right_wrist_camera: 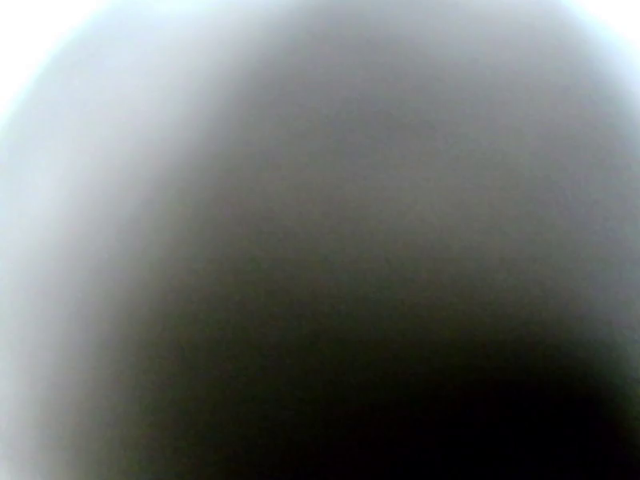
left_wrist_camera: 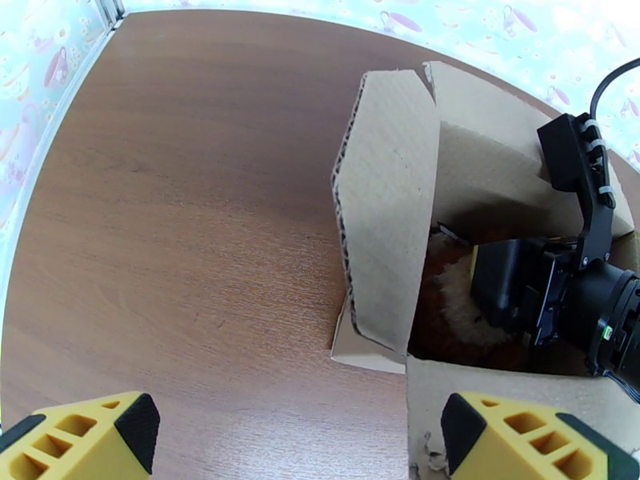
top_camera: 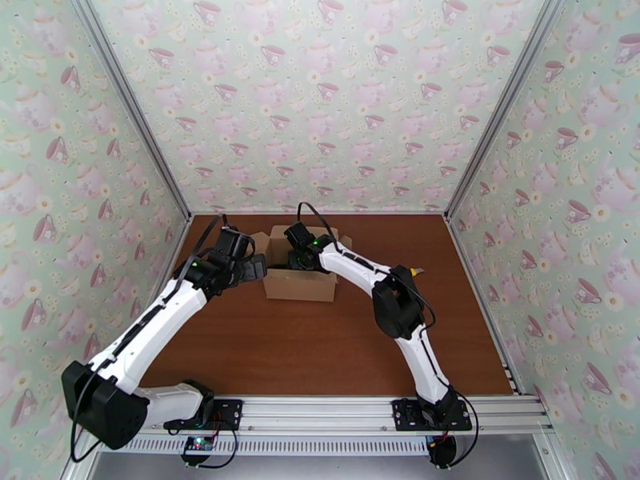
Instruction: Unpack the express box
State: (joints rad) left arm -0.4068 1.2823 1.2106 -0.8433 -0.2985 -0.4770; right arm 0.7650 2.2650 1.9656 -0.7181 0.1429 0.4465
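Right fingers (left_wrist_camera: 502, 283) reach into the express box (top_camera: 299, 285)
Left fingers (left_wrist_camera: 88, 438) spread wide beside it; cannot tell if the right ones grip

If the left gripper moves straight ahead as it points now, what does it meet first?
Likely the raised flap of the express box, slightly right of the left gripper; depth is unclear.

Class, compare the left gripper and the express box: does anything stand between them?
Nothing visible does. The left gripper hangs open over bare table right beside the express box, facing its raised side flap. The right arm reaches into the box from the other side.
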